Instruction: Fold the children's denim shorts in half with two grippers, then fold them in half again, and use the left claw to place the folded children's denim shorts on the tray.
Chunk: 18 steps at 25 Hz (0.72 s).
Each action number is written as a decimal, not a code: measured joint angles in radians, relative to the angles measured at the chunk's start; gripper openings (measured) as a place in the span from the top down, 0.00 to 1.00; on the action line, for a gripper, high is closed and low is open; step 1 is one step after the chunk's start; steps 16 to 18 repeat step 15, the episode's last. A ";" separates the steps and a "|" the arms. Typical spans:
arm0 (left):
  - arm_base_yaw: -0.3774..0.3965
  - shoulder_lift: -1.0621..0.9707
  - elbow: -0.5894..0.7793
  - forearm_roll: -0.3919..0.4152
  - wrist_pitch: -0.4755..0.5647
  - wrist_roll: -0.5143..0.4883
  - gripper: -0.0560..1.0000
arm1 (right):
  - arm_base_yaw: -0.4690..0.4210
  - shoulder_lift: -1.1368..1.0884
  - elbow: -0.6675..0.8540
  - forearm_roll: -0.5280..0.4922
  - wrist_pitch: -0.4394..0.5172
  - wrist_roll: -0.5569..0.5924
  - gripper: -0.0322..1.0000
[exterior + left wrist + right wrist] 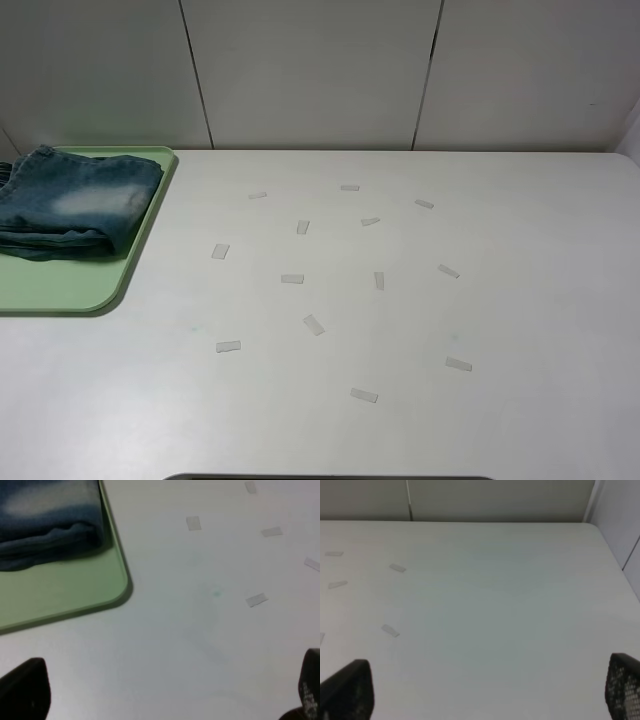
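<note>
The folded children's denim shorts (pixel 72 202) lie on the pale-green tray (pixel 70 285) at the table's far left. The left wrist view shows the same shorts (pixel 47 522) resting on the tray (pixel 70 592), near its rounded corner. My left claw (pixel 170 695) hangs open over bare table beside the tray, apart from the shorts, with only its black fingertips (pixel 25 690) in sight. My right gripper (pixel 487 690) is open too, above the table's right part, holding nothing. Neither arm appears in the exterior high view.
Several small pieces of pale tape (pixel 292 279) are stuck across the white table's middle. A grey panelled wall (pixel 310 70) stands behind the table. The table's right edge (pixel 615 555) shows in the right wrist view.
</note>
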 joint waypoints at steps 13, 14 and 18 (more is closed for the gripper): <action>0.000 0.000 0.000 0.000 0.000 0.000 0.01 | 0.000 0.000 0.000 0.000 0.000 0.000 0.29; 0.000 0.000 0.000 0.000 0.000 0.000 0.01 | 0.000 0.000 0.000 0.000 0.000 0.000 0.29; 0.000 0.000 0.000 0.000 0.000 0.000 0.01 | 0.000 0.000 0.000 0.000 0.000 0.000 0.29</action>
